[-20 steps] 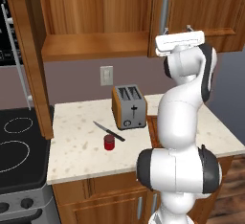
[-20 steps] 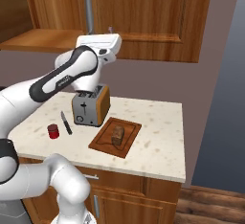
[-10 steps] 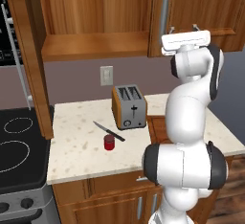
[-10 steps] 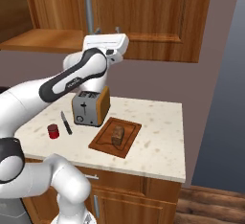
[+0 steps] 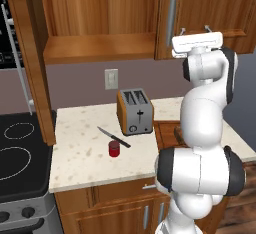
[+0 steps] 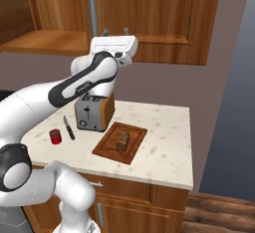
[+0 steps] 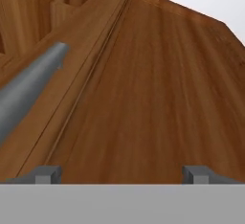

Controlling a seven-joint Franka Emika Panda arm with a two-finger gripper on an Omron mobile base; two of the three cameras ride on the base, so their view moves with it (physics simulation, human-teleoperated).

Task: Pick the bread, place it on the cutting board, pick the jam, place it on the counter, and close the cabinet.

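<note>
Bread (image 6: pixel 122 140) resting on the cutting board (image 6: pixel 107 148), right of the toaster (image 6: pixel 92 111). Jam (image 5: pixel 114 148) upright on the counter (image 5: pixel 80 153), just beside a knife (image 5: pixel 114 137). Cabinet (image 6: pixel 159 18) with one side open, shelf (image 5: pixel 97 47) bare. Gripper (image 6: pixel 115 31) raised at the closed door's lower edge, near the silver handle (image 7: pixel 28 86), jaws spread wide, gripping nothing.

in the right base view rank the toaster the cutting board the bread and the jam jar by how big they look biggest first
1. cutting board
2. toaster
3. bread
4. jam jar
</note>
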